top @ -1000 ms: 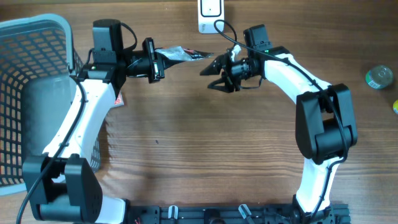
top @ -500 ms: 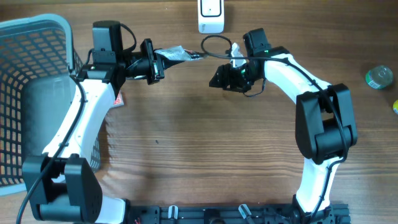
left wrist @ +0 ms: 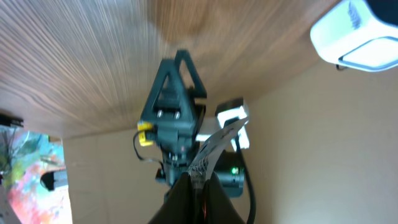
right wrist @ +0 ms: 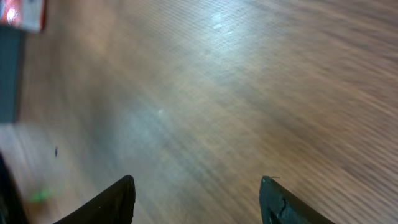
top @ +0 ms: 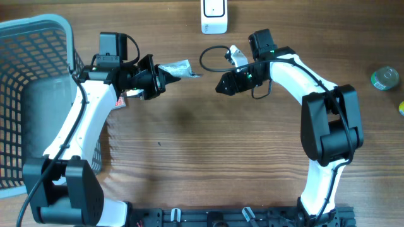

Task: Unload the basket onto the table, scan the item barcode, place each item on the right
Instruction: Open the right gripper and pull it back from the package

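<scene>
The item is a crinkled silver packet. My left gripper is shut on its left end and holds it above the table. In the left wrist view the packet sticks up from between the closed fingers, with small print near the grip. My right gripper hangs open a short way right of the packet, apart from it. In the right wrist view, the right gripper shows only bare wood between its two fingertips. The white scanner stands at the table's far edge, also visible in the left wrist view.
A grey-blue basket fills the left side. A red-and-white card lies under the left arm. A black cable loops near the right wrist. A round green-grey tin and a small yellow thing sit at the far right.
My right gripper has opened wider and drawn back down and away from the packet's right end. The left gripper has turned, keeping the packet, which now reaches less far right.
</scene>
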Robot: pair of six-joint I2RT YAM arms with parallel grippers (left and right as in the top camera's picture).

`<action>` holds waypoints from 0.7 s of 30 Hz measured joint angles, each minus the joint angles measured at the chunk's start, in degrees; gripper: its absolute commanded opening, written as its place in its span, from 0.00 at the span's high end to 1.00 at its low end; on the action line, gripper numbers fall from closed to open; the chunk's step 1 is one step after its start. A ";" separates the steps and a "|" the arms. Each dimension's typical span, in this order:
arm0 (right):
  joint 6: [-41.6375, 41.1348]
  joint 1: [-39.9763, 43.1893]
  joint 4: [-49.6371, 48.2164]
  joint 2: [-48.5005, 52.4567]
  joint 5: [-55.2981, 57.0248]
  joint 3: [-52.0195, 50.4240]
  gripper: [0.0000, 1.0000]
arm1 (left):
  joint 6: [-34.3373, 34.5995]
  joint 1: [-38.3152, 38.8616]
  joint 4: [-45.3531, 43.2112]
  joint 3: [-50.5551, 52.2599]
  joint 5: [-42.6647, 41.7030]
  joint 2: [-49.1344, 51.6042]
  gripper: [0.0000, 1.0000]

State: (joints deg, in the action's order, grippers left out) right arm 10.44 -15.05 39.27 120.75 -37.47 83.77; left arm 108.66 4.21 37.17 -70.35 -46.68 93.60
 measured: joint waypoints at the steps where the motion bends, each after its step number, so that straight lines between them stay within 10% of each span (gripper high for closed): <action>1: 1.92 0.00 0.63 0.00 -1.16 0.00 0.32 | -0.22 0.00 0.26 0.00 0.76 0.00 0.96; 21: 15.17 2.43 11.91 -3.56 -21.38 10.56 0.13 | -0.87 0.00 0.83 0.00 5.09 0.00 0.96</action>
State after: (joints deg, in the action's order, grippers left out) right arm 25.61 -12.62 51.18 117.19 -58.85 94.32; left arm 107.79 4.21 38.00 -70.35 -41.58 93.60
